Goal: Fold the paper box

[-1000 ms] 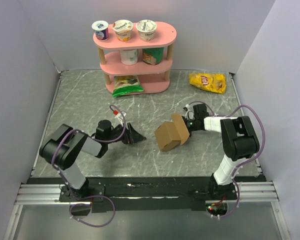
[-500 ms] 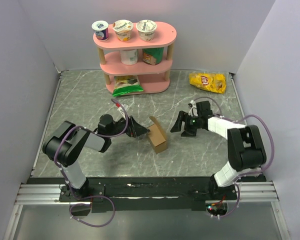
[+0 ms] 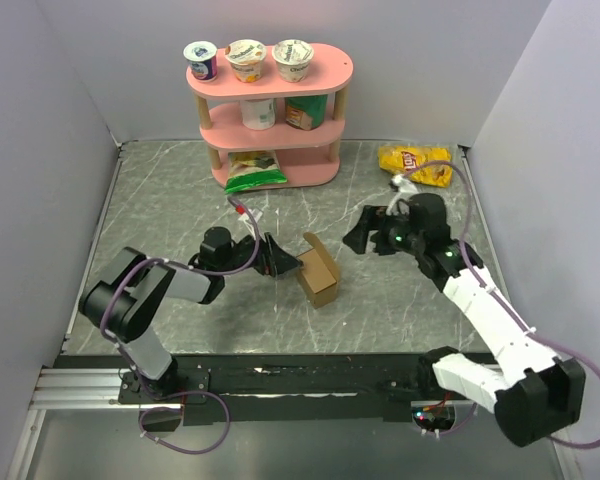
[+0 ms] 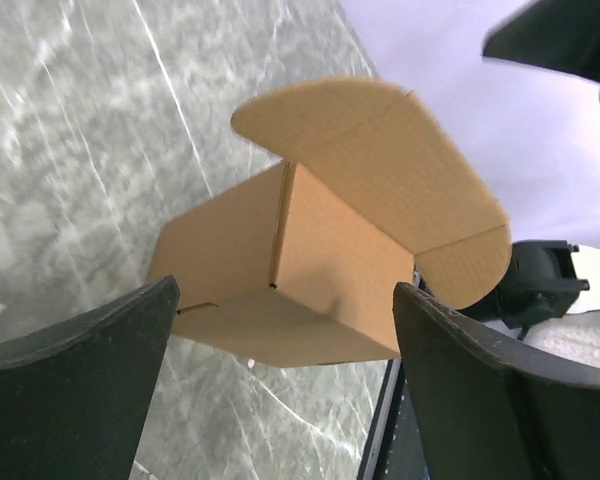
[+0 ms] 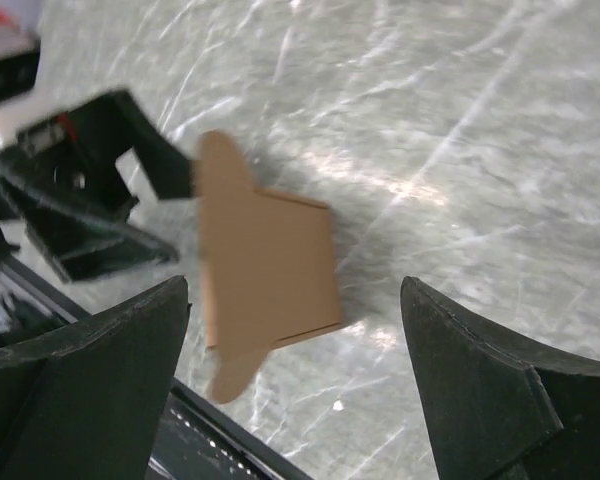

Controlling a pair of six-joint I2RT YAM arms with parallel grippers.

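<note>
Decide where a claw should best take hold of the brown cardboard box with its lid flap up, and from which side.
Probably the box body, across its two flat upright side walls, coming from the left, where the open left claw faces it. Those walls are parallel; the raised lid flap is thin and would likely bend.

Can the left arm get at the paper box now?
Probably yes: the open left gripper faces the paper box from close by, nothing lies between them, and the right gripper stands apart.

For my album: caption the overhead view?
Open left gripper beside the paper box, lid flap up; right gripper open, apart.
</note>
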